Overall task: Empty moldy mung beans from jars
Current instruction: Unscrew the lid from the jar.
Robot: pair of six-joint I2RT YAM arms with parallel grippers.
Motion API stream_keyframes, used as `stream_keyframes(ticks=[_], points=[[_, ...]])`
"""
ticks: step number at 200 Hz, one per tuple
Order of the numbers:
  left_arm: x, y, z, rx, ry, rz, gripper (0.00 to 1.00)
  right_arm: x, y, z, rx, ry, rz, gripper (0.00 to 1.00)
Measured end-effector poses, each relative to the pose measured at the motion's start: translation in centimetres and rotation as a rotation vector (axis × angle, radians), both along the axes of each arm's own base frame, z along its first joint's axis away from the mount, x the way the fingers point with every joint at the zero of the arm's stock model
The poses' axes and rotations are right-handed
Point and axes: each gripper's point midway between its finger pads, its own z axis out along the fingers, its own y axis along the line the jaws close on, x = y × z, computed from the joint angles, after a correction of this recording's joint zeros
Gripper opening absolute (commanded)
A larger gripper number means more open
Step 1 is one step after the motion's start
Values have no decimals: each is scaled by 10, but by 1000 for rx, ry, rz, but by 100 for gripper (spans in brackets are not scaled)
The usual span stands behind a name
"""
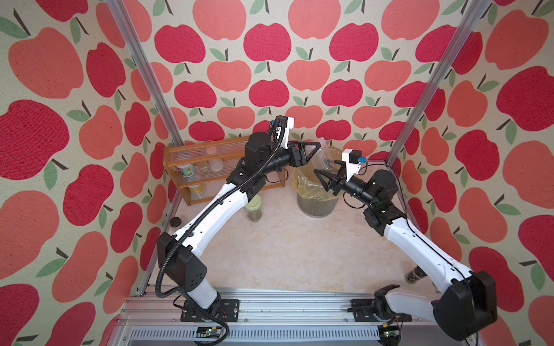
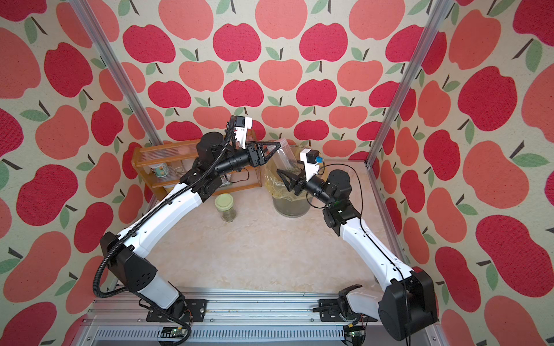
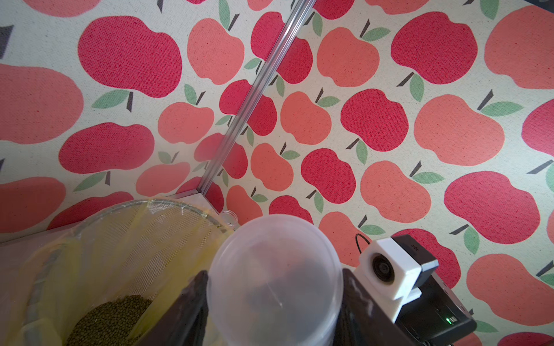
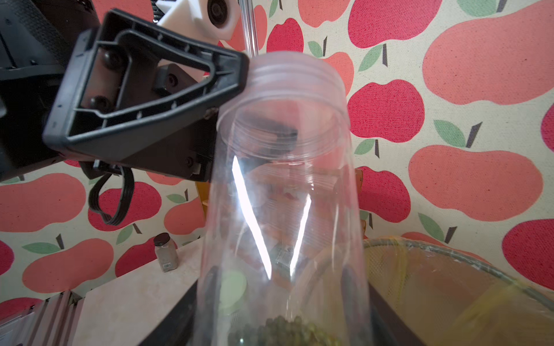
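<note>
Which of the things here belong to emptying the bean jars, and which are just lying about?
Job: tall clear jar, mung beans inside it, green-lidded glass jar, lined mesh bin.
Lying about: wooden rack, its tubs, small dark-capped jar.

On the table [image 1: 293, 254], the bin [image 1: 314, 208] stands at 1 o'clock, mung beans [image 3: 111, 317] in it and the tall jar [image 4: 284, 194] above its rim; the rack [image 1: 166, 158] at 11, the lidded jar [image 1: 253, 206] just before it; a small capped jar [image 1: 175, 223] at 9.
</note>
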Motion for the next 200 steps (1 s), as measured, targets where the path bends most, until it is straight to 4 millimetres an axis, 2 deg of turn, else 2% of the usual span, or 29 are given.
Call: stream_keyframes(ticks=[71, 119, 200], points=[[5, 3, -5, 33, 60, 66, 64, 7, 0, -5, -86, -66, -105, 42], [8, 6, -2, 30, 85, 93, 64, 12, 0, 0, -163, -127, -175, 42], [14, 7, -12, 42, 149, 111, 63, 18, -3, -8, -264, -177, -253, 42]])
